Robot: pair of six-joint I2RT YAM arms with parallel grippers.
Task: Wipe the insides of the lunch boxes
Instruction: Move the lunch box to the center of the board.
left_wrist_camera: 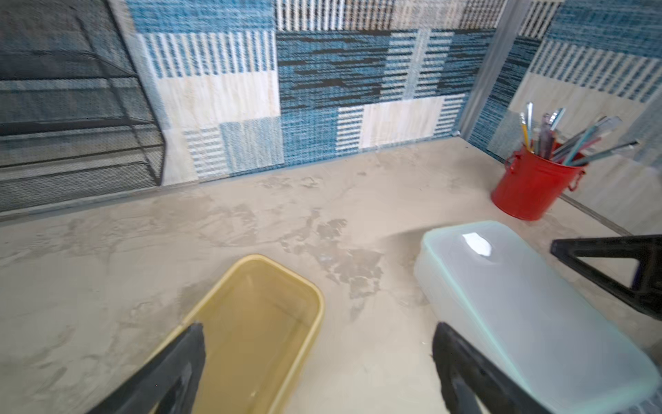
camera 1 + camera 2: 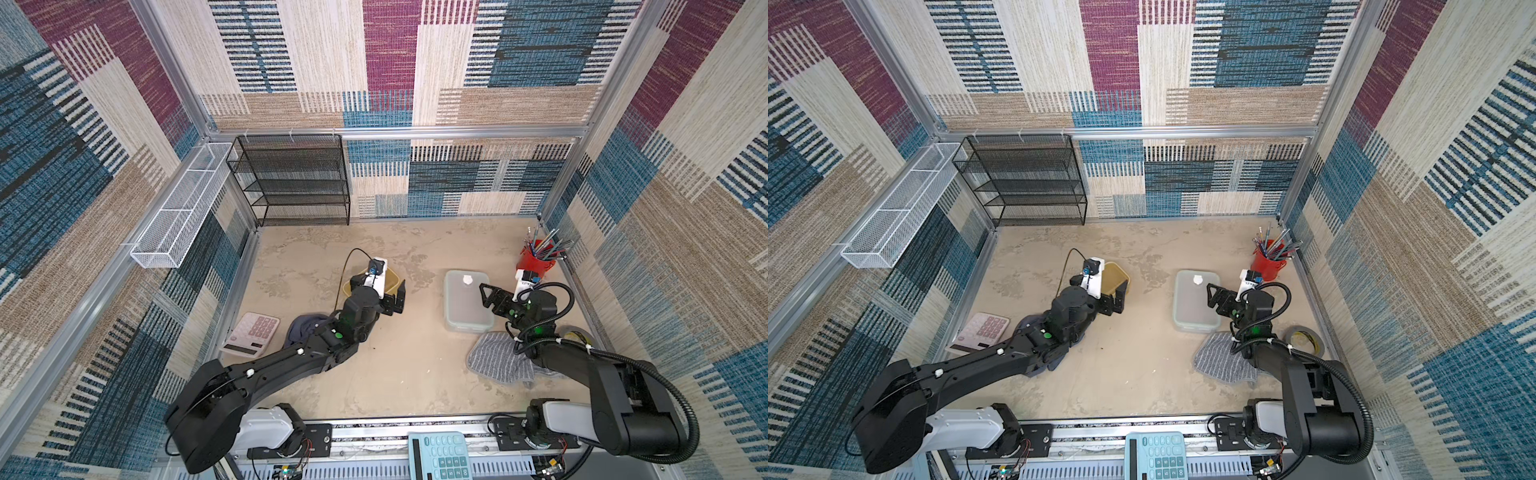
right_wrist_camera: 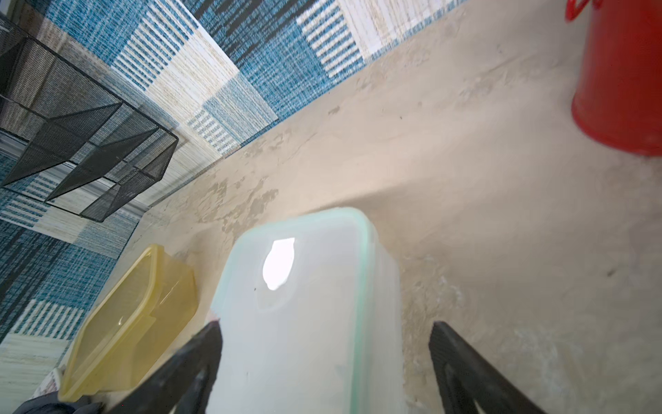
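The left gripper (image 1: 318,327) had its two black fingers (image 1: 186,362) wide apart and held nothing. It hung over a see-through yellow plastic lunch box (image 1: 258,322) with round corners. That box sat on the sandy-brown table (image 2: 415,374), a bit left of the middle. In both top views the left arm hid most of it. Its lid was not on. The right gripper (image 3: 324,326) also had its fingers spread wide and gripped nothing. It hung at the right side of a frosted clear plastic lunch box (image 2: 465,303), which sat right of the middle with its green-edged lid (image 3: 304,340) on. In the right wrist view one finger was close by a long side of the lid, and the other was apart from the box, over bare table. The two boxes were apart, with bare table between them. A grey striped cloth (image 2: 496,359) lay just beside the near end of the clear box. A crumpled dark blue cloth (image 2: 301,328) lay under the left arm, next to a pink calculator (image 2: 254,334). A red metal cup full of pens (image 2: 536,262) stood in the far right corner.
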